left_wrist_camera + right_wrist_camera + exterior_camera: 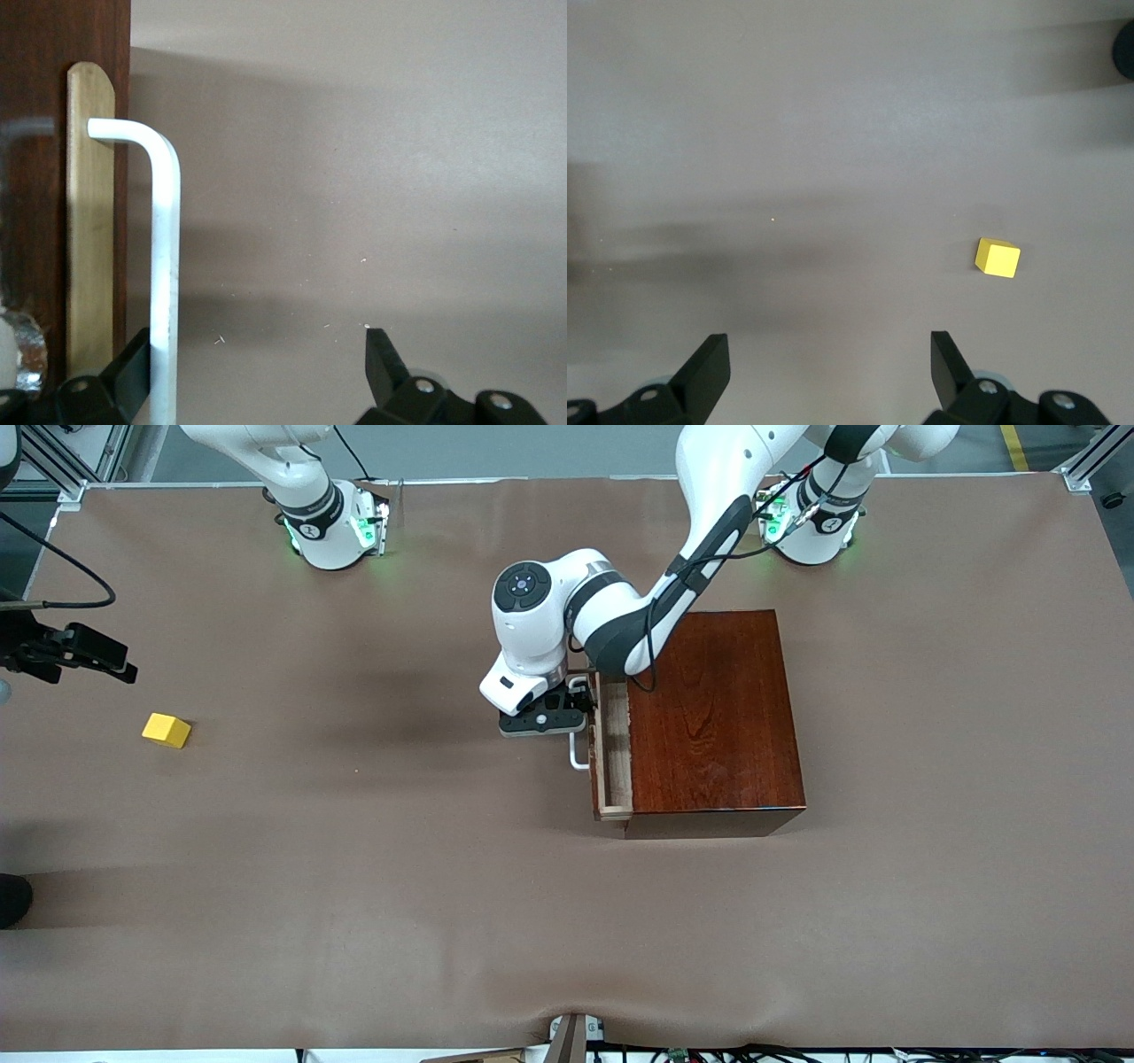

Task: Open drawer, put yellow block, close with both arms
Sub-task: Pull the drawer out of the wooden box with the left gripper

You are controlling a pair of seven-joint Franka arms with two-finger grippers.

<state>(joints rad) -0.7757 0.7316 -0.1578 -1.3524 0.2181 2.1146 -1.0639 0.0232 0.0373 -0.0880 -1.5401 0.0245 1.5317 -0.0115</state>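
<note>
Reddish-brown wood marks your box (718, 717), sitting on the table toward the left arm's end, with the drawer (611, 748) slid out a short way toward the right arm's end, so a strip of its pale inside shows. Your white handle (578, 755) stands on the drawer front. The block (166, 730) lies well apart from the box, on bare cloth near the right arm's end of the table.

Brown cloth (354, 886) covers the whole table and wrinkles a little along the edge nearest the front camera. Grey floor and metal framing show past the arm bases, and cables run along the edge nearest the front camera.

Your left arm (709, 505) reaches from its base over the box, elbow bent, wrist turned down in front of the drawer. The left gripper (542, 720) sits at the handle; in the left wrist view its jaws are spread wide, with the bar (165, 266) just inside one finger (128, 367) and the other finger well clear of it. It grips nothing.

Your right arm (301, 487) rises out of view from its base, and the right gripper (84, 651) hangs over the cloth near the block. Its jaws are wide apart and empty, with the block (998, 258) on the cloth below.
</note>
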